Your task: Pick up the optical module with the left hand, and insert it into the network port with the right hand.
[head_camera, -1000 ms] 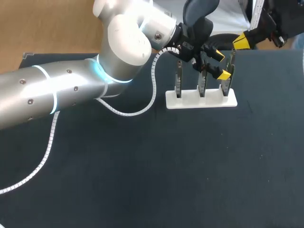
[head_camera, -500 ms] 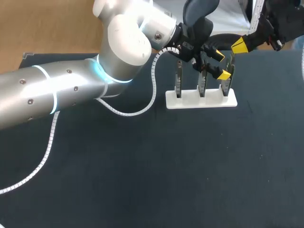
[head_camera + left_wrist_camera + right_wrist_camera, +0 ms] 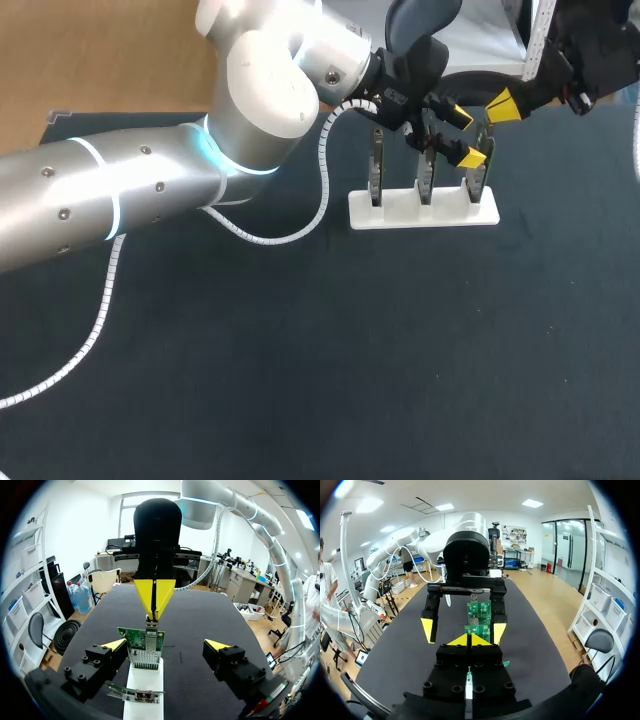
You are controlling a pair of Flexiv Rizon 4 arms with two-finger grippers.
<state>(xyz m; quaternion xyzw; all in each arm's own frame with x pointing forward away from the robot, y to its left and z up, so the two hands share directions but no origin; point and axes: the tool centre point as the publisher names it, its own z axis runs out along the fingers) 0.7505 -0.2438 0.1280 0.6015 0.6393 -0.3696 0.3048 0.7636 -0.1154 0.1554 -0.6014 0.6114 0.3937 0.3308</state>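
Observation:
A white stand (image 3: 400, 213) holds three green boards upright. My left gripper (image 3: 462, 135) is open, its yellow tips on either side of the rightmost board (image 3: 481, 168). In the left wrist view that board (image 3: 145, 641) stands between the fingers, with a small silver module (image 3: 151, 625) on its top edge. My right gripper (image 3: 503, 103) is shut, tips together. It is held at a slant just above the module (image 3: 155, 611); I cannot tell whether it touches it. From the right wrist view the boards (image 3: 479, 611) show beyond its shut tips (image 3: 470, 640).
The dark table mat (image 3: 330, 350) spreads in front of the stand. My left arm (image 3: 120, 190) and its white spiral cable (image 3: 322, 175) cross the table's left half. A second board (image 3: 134, 694) sits under the left gripper.
My right gripper has come slightly down, closer to the rightmost board. The left arm and the stand have not moved.

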